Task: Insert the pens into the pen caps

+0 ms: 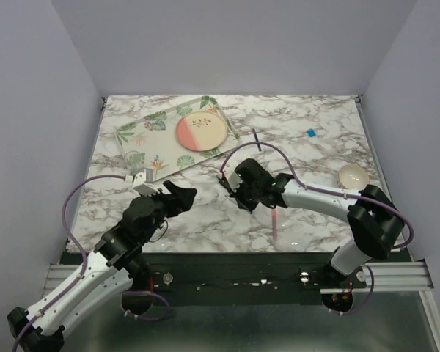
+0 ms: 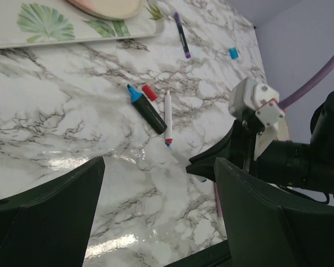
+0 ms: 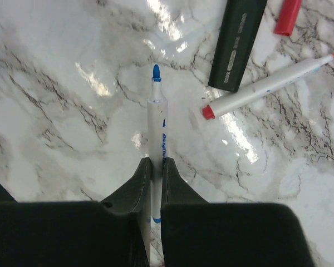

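My right gripper point(image 3: 155, 161) is shut on a white pen with a blue tip point(image 3: 156, 105) and holds it just above the marble; it sits mid-table in the top view point(image 1: 237, 192). Close beyond it lie a chunky dark marker point(image 3: 236, 47), a red cap point(image 3: 288, 16) and a white red-ended pen point(image 3: 267, 86). My left gripper point(image 2: 158, 206) is open and empty, left of the right one point(image 1: 185, 195). A thin dark purple pen point(image 1: 257, 139) and a bright blue cap point(image 1: 310, 133) lie farther back. A pink pen point(image 1: 274, 220) lies near the front.
A leaf-patterned tray point(image 1: 143, 139) with a pink-and-cream plate point(image 1: 201, 132) stands at the back left. A small cream bowl point(image 1: 353, 176) sits at the right edge. The two grippers are close together at mid-table.
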Robot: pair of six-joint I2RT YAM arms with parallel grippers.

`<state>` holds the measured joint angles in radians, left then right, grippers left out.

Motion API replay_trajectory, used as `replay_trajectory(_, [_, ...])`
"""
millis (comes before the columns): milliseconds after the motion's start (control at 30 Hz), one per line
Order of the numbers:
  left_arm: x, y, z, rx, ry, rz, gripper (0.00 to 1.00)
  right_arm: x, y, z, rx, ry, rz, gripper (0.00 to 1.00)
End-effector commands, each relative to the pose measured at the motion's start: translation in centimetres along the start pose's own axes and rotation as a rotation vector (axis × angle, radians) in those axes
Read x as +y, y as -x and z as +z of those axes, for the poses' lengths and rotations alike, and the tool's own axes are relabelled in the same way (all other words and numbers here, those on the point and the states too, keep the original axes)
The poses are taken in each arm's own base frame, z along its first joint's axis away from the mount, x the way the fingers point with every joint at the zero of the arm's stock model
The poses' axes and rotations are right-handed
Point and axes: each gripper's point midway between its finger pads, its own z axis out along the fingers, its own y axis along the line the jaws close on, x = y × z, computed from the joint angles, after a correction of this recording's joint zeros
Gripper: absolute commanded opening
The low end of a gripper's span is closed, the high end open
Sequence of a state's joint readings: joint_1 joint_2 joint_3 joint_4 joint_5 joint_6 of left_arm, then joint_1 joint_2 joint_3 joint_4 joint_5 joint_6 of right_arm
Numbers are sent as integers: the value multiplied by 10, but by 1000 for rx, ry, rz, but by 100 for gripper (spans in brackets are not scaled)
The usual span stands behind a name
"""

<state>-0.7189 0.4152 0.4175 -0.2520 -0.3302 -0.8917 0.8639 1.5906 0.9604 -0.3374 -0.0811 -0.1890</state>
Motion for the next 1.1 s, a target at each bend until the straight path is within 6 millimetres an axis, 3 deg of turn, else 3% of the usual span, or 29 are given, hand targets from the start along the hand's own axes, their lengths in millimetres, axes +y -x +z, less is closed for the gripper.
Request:
replay_trajectory(0, [-32,-14,10,78,-143,-26,85,2,36,-17,-76,-20,223,1])
replay_trajectory(200, [-52,-25,21,139,-227,16,81,13,70,-48,-235,44,273,1])
replay_trajectory(367, [-57,-37,34,192,-236,51,79,20,93,-69,-346,94,289,1])
replay_trajectory(733, [-83,-26,52,177,-280,85,76,39,105,-82,-402,192,316,1])
replay_trajectory(1067, [-84,-41,58,237,-303,90,65,42,105,-86,-441,196,345,1])
